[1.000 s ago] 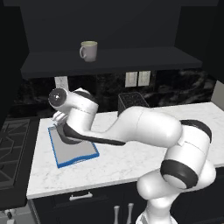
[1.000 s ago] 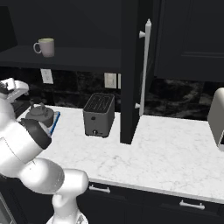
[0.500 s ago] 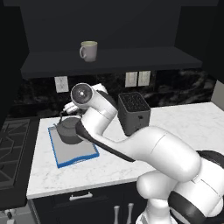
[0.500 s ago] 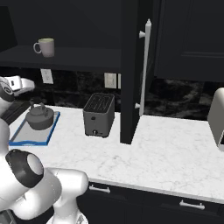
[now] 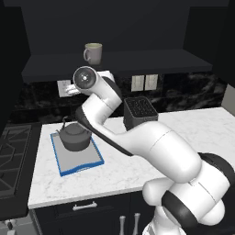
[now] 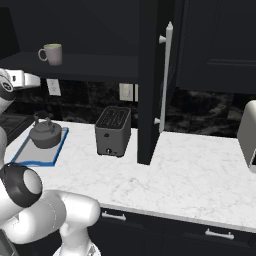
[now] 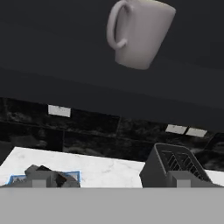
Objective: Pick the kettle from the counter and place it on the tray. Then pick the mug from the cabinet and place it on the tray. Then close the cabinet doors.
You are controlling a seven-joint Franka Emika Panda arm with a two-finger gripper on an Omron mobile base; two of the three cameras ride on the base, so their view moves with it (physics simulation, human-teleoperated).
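Note:
The dark grey kettle (image 5: 75, 137) (image 6: 45, 134) sits on the blue-rimmed tray (image 5: 81, 165) (image 6: 30, 156) at the left end of the white counter (image 5: 183, 126) (image 6: 200, 170). The beige mug (image 5: 93, 53) (image 6: 52, 53) (image 7: 140, 33) stands on the shelf of the open cabinet (image 5: 137, 62), handle to the left. My gripper (image 7: 109, 180) is open and empty, raised well above the kettle and just below shelf level. It faces the back wall, with the mug up ahead. One cabinet door (image 6: 149, 80) stands open, edge-on, with its silver handle (image 6: 166, 75).
A boxy dark toaster (image 5: 140, 112) (image 6: 114, 131) (image 7: 175, 166) stands right of the tray against the black backsplash. A stove (image 5: 13, 151) borders the counter on the left. A pale appliance (image 6: 249, 135) sits at the far right. My arm arches over the tray.
My hand has risen from down by the kettle to just under the shelf and turned toward the wall. The kettle stays on the tray. The jaws have stayed open.

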